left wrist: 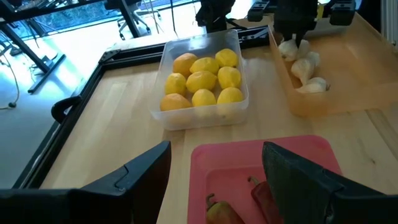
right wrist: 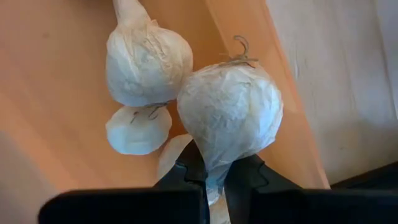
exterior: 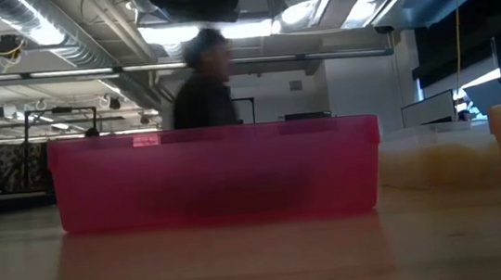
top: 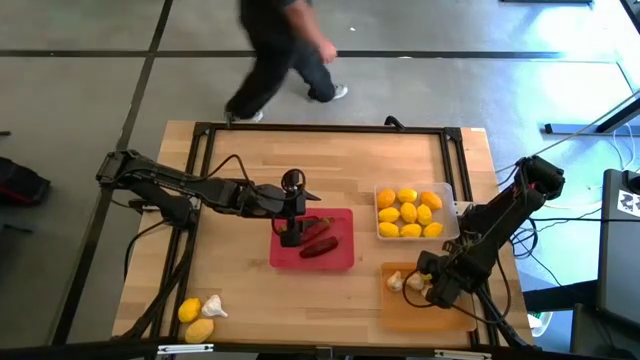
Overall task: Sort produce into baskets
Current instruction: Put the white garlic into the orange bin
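Near the worktop's [top: 240,290] front left corner: one yellow lemon and a larger, tan, potato-like item close together, one whitish garlic bulb [top: 214,306] just beside them, all loose on the wood.

At centre: red tray [top: 345,258] with dark red chili peppers [top: 321,244] inside, long axes running roughly left to right, slightly slanted. Left tool [left wrist: 214,180] poised over the tray's left part, fingers spread wide and released, nothing between them; in the left wrist view, one pepper with a greenish end below the gap.

Right of that, toward the back: clear tray [top: 448,190] filled with yellow-orange lemons [top: 408,213], oval, packed close in rough rows, about eight.

At front right: orange tray [top: 400,312] holding several garlic bulbs [top: 396,281] at its left end, papery white, rounded. Right tool [right wrist: 213,169] low over that cluster, clenched on one garlic bulb [right wrist: 230,112], fingers nearly together and pinching its lower end. Dried root tuft of the gripped bulb pointing away from the tool; bulb pressed against a neighbouring bulb [right wrist: 148,59], with a smaller one [right wrist: 137,129] just beside.

Beyond the worktop's far edge: a person [top: 285,55] walking on the floor.
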`<action>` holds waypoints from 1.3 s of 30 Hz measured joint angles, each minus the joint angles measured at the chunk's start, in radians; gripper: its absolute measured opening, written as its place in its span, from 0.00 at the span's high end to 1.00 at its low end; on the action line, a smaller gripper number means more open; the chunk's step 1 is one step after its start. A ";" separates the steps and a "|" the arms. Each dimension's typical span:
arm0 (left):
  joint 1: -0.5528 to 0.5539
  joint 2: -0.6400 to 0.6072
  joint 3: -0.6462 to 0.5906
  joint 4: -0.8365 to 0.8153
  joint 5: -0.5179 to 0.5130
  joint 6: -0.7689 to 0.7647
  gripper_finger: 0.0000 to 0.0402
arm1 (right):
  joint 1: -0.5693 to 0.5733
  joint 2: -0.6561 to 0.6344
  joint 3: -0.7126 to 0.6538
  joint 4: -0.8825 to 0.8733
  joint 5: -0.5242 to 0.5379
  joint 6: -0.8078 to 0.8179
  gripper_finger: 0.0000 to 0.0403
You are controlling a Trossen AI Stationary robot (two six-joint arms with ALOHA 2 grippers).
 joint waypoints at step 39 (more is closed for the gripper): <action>-0.009 -0.002 0.000 -0.008 0.007 -0.047 0.38 | -0.001 -0.101 0.235 -0.117 0.841 -0.158 0.61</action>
